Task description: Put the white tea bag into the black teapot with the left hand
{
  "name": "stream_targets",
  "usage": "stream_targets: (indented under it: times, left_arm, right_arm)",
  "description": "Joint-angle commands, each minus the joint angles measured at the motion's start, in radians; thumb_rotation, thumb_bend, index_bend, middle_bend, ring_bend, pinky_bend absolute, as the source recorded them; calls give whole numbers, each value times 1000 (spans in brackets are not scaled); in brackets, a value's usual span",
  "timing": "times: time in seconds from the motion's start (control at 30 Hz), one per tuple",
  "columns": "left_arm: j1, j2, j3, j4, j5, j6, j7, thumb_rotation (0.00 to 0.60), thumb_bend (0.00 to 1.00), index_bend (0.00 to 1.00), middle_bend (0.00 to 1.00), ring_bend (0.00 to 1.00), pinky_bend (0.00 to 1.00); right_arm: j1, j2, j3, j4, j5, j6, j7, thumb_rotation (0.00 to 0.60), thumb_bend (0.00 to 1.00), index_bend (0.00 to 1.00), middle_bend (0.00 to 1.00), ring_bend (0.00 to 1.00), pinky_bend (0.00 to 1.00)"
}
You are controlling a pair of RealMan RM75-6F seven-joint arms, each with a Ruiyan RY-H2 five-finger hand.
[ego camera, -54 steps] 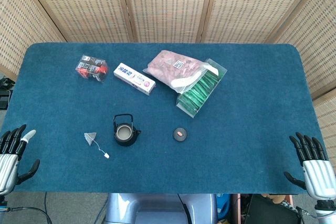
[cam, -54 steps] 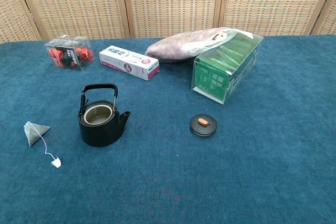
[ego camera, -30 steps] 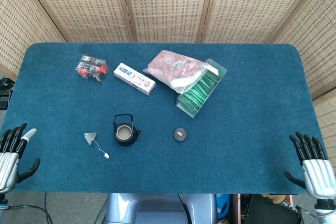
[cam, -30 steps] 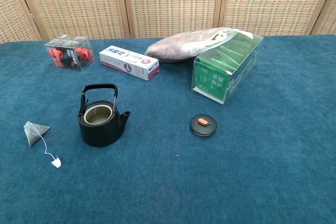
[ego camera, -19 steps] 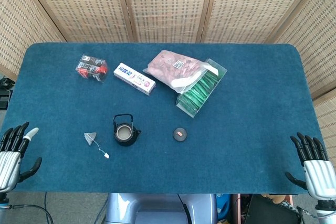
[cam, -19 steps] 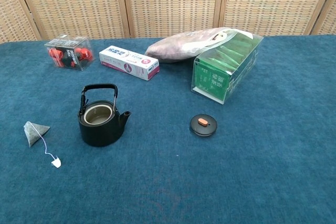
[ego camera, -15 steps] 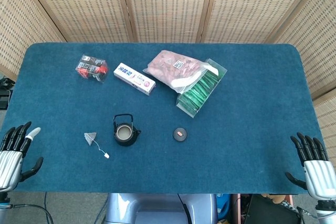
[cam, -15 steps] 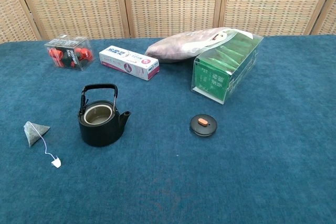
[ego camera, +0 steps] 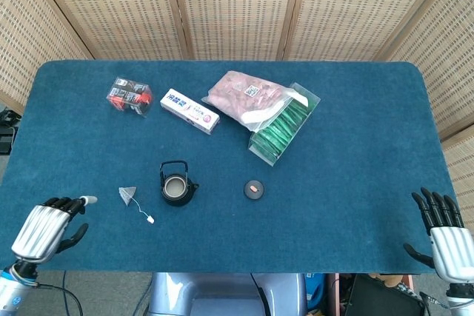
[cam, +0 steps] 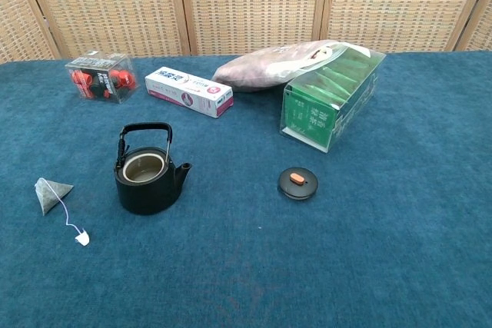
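Note:
The white pyramid tea bag (ego camera: pixel 128 195) (cam: pixel 51 193) lies on the blue cloth, its string trailing to a small white tag (ego camera: pixel 149 219) (cam: pixel 81 239). Just to its right stands the black teapot (ego camera: pixel 178 186) (cam: pixel 147 177), lid off and handle upright. My left hand (ego camera: pixel 49 229) hovers over the table's front left corner, fingers apart and empty, a short way left of the tea bag. At the front right edge my right hand (ego camera: pixel 441 231) is open and empty. Neither hand shows in the chest view.
The teapot's lid (ego camera: pixel 254 189) (cam: pixel 297 183) with an orange knob lies right of the pot. Along the back sit a clear box of red items (ego camera: pixel 129 97), a white-pink carton (ego camera: pixel 190 111), a pink bag (ego camera: pixel 242 94) and a clear box of green packets (ego camera: pixel 283 124).
My left hand has moved right and inward over the front left corner, closer to the tea bag. Everything else on the table has stayed put.

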Motion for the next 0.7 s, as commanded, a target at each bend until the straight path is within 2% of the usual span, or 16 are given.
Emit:
stream_targets:
  times: [0.03, 0.2, 0.7]
  left_arm:
    - [-22, -3, 1, -6, 6, -27, 14, 600, 378, 393, 577, 507, 496]
    - [-64, -22, -4, -5, -1, -93, 43, 600, 378, 399, 638, 556, 512]
    - [-158, -101, -33, 19, -124, -275, 167, 600, 381, 399, 677, 580, 513]
  right_arm:
    - [-1, 0, 0, 1, 0, 1, 1, 600, 71, 92, 118, 0, 84]
    - [1, -2, 0, 3, 0, -2, 2, 600, 71, 91, 118, 0, 83]
    - [-2, -3, 2, 11, 13, -9, 8, 600, 71, 91, 118, 0, 83]
